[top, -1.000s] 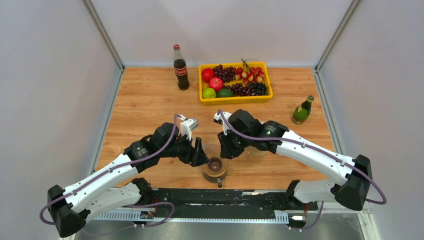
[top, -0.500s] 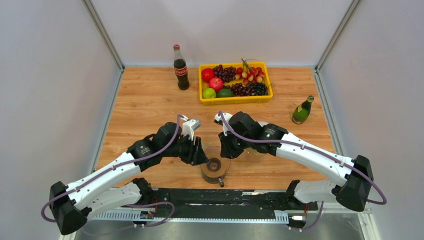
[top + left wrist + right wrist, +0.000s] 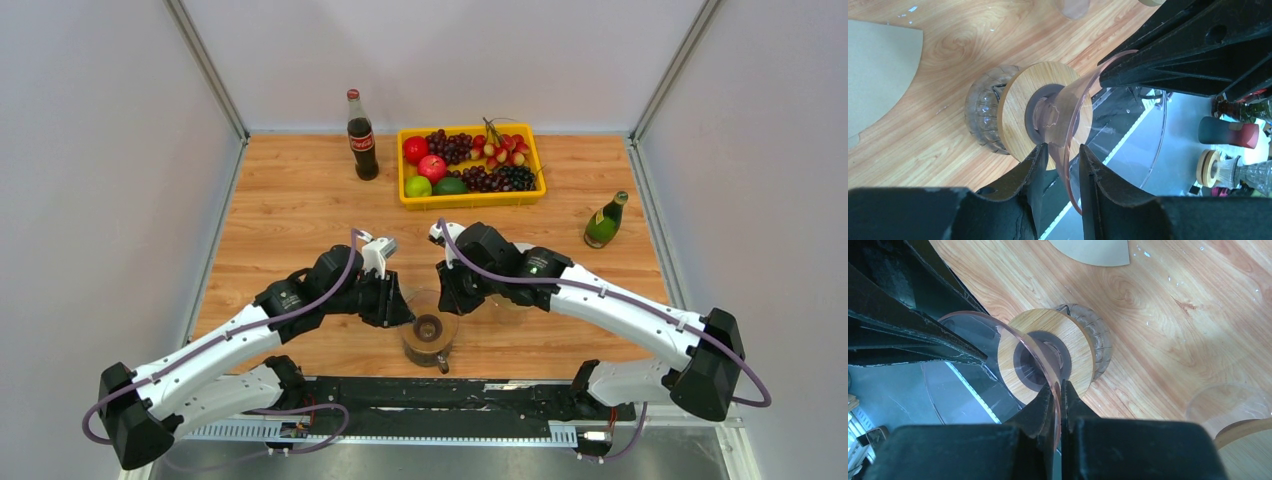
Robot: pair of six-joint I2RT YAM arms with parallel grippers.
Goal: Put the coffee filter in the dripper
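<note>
Our right hand (image 3: 1057, 387) pinches the rim of the clear pink cone dripper (image 3: 1078, 347), standing mouth up; our left hand (image 3: 1062, 150) sits loose around that rim. The white paper filter (image 3: 878, 75) lies flat beyond both hands.

dripper (image 3: 1013, 110): clear pinkish cone, wooden collar, upright | coffee filter (image 3: 878, 75): white paper, flat on table (image 3: 973, 35), outside dripper
</note>
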